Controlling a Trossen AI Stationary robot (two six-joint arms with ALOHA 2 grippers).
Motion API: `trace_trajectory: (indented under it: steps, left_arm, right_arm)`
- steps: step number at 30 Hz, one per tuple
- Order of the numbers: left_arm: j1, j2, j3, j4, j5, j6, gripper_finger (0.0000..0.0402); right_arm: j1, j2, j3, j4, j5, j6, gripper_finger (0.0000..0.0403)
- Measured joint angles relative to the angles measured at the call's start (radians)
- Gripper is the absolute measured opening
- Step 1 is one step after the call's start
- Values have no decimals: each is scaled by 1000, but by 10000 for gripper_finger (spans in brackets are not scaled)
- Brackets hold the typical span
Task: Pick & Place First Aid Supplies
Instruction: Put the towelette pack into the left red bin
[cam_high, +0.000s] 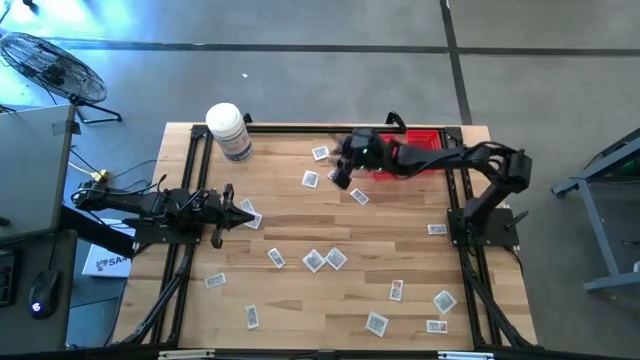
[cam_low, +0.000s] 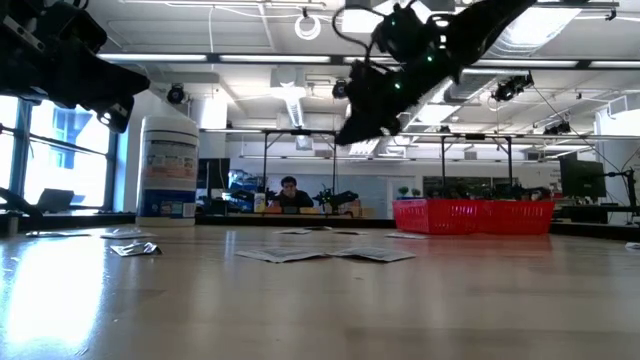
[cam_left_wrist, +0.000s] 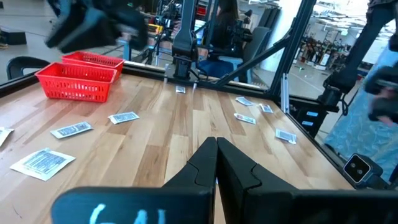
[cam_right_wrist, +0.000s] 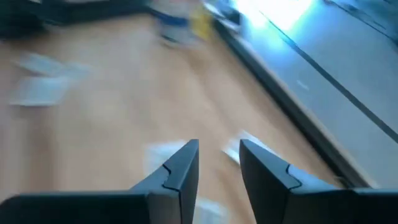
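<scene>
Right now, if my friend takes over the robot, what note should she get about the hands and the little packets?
Right gripper: open with nothing between its fingers, up in the air just beside the red basket.
Left gripper: shut, empty, waiting near its own side of the table, next to a packet.
Packets: many lie scattered flat over the table, such as one by the right gripper and a pair in the middle.
Done: I cannot tell whether any packets are in the basket.
Left: gather the scattered packets.
</scene>
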Motion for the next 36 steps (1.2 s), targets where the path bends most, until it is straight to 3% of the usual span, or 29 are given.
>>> trace_trajectory:
  steps: [6,16,22,26,36]
  left_arm:
    - [0,0,0,0,0,0,1]
    - [0,0,0,0,0,0,1]
    - [0,0,0,0,0,0,1]
    - [0,0,0,0,0,0,1]
    - [0,0,0,0,0,0,1]
  right_arm:
    - [82,161,115,39,-11,-37,111]
    - [79,404,316,-219,-8,-83,122]
    - [71,463,325,-204,9,-72,153]
    - [64,481,322,-203,-36,-78,163]
    - [68,494,325,-212,-53,-81,150]
